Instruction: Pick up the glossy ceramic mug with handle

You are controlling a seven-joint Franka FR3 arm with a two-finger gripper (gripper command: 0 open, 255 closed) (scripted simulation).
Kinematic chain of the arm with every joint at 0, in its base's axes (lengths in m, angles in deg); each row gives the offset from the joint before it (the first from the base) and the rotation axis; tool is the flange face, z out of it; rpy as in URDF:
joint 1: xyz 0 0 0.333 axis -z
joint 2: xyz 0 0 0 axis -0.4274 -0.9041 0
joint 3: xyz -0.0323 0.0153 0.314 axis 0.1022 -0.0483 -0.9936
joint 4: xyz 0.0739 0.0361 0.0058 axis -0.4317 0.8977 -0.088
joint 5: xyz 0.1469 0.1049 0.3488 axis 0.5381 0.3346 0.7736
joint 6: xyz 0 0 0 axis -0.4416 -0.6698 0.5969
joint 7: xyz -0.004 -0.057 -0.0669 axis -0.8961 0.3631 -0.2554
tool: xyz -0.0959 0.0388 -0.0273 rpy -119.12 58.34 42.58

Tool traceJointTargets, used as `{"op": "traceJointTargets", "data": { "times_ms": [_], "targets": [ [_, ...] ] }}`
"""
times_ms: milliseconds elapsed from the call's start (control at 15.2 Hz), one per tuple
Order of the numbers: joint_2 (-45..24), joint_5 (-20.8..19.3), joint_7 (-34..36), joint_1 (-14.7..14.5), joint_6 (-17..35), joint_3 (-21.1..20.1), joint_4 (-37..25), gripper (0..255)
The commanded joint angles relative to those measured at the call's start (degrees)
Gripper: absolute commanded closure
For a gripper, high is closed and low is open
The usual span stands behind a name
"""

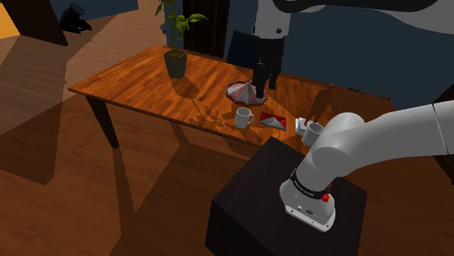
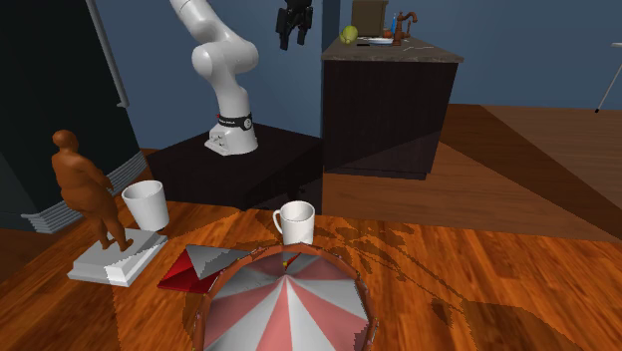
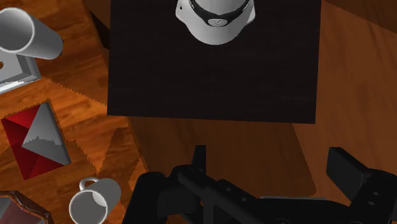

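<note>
Nothing is done yet: the white handled mug (image 1: 243, 118) stands untouched on the worktop (image 1: 138, 80) while the end effector (image 1: 266, 81) hangs well above, opened wide and empty; approach, grasp and lift remain

My fingers (image 3: 199, 159) stand wide apart, and my gripper (image 3: 270, 154) hangs over brown wooden floor with nothing clasped. Beyond it sits the black stand (image 3: 213, 70), with my own white base (image 3: 216, 18) on top. Beside the fingers, on the table (image 3: 70, 168), stands a white mug (image 3: 95, 202) (handle toward a red-and-grey card (image 3: 35, 140)).
</note>
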Motion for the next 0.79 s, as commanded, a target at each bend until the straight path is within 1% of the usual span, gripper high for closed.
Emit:
{"op": "traceJointTargets", "data": {
  "times_ms": [0,396,726],
  "targets": [
    [0.0,0.0,0.0,0.0,0.0,0.0,0.0,0],
    [-4.06,-3.88,-4.08,1.97,12.32,2.88,6.52,0],
    [-10.13,-6.79,-7.1,3.83,23.3,5.42,9.8,0]
  ]
}}
